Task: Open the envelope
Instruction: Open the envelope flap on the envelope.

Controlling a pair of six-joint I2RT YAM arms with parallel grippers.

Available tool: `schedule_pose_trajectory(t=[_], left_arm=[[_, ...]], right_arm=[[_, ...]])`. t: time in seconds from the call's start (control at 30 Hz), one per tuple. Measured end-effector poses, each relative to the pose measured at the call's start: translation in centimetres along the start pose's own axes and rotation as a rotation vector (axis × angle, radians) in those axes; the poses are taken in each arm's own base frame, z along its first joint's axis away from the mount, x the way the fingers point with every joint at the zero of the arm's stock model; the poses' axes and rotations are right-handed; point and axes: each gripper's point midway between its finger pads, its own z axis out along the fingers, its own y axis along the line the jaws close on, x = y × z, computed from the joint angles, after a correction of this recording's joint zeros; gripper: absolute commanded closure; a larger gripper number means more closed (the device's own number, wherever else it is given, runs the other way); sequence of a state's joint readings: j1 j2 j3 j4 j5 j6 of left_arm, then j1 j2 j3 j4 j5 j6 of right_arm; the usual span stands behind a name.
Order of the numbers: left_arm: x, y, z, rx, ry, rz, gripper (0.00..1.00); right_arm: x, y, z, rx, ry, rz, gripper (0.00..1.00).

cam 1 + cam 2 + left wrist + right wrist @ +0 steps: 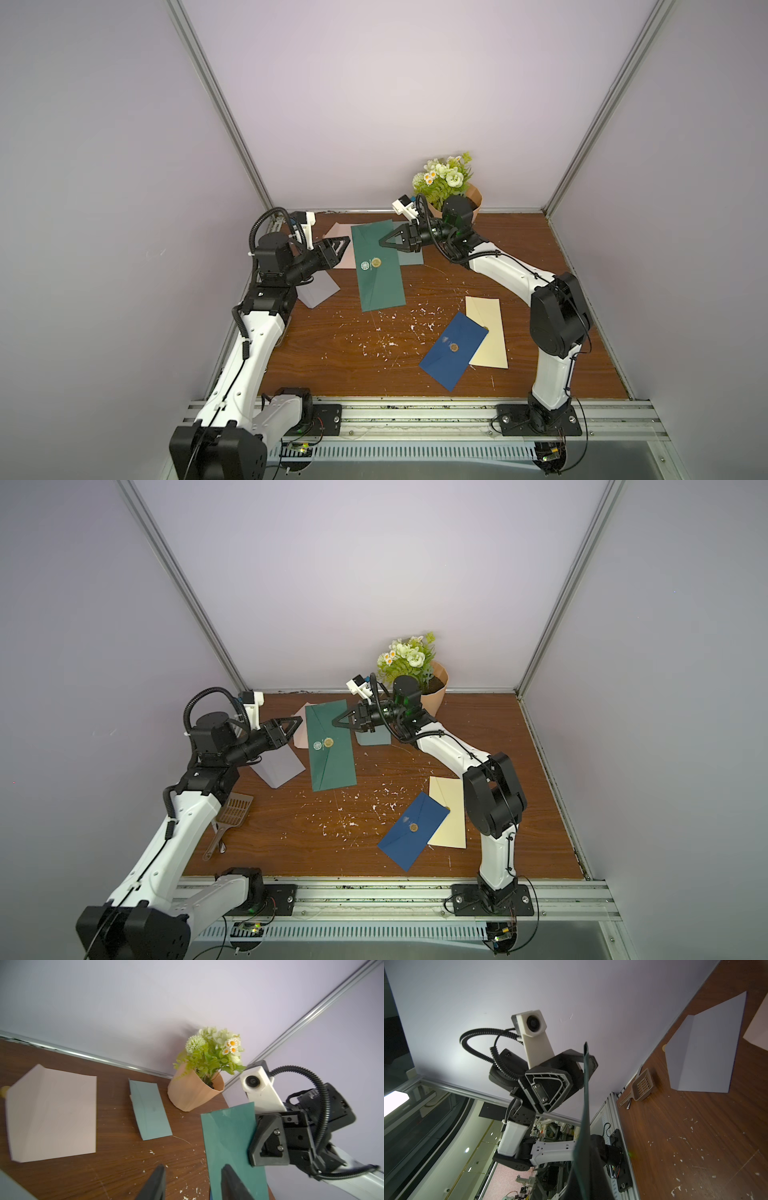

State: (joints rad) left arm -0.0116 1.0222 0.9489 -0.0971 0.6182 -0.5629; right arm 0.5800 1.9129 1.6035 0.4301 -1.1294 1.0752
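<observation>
I am pinching the green envelope (380, 274) in my right gripper (382, 242), raised over the table (519, 257). My left gripper (193, 1167) is gaping empty beside it. The seal (376, 262) is looking unbroken, nothing opened.

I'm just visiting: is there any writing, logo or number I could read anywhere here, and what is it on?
Nothing here can be read as words.
On the green envelope, the white round emblem: too small to read.
Beside it, the gold seal: no letters can be made out.
On the blue envelope, the pale emblem and the small gold disc: too small to read.
</observation>
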Motion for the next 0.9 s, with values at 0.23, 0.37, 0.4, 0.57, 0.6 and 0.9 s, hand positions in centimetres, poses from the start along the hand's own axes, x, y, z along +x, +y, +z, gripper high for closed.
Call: schedule_pose_trajectory(t=[0.23, 0.37, 0.4, 0.57, 0.6, 0.9], left_arm=[[1.2, -0.1, -1.1, -0.128, -0.013, 0.097, 0.50], [2.4, -1.5, -0.9, -0.168, -0.003, 0.171, 0.46], [2.6, -1.8, -0.8, -0.176, -0.002, 0.192, 0.44], [3.7, -3.5, 0.2, -0.210, 0.019, 0.285, 0.39], [3.9, -3.9, 0.4, -0.215, 0.022, 0.302, 0.39], [4.2, -3.4, 1.6, -0.305, 0.026, 0.379, 0.34]], right_arm=[[-1.7, -0.1, -0.2, 0.129, -0.040, -0.048, 1.00], [-3.5, 0.2, -0.4, 0.222, -0.080, -0.086, 1.00], [-3.9, 0.4, -0.5, 0.246, -0.090, -0.099, 1.00], [-5.5, 0.4, -0.9, 0.357, -0.129, -0.136, 1.00], [-5.5, 0.2, -0.9, 0.377, -0.132, -0.135, 1.00], [-5.5, -3.3, -1.3, 0.531, -0.131, -0.088, 1.00]])
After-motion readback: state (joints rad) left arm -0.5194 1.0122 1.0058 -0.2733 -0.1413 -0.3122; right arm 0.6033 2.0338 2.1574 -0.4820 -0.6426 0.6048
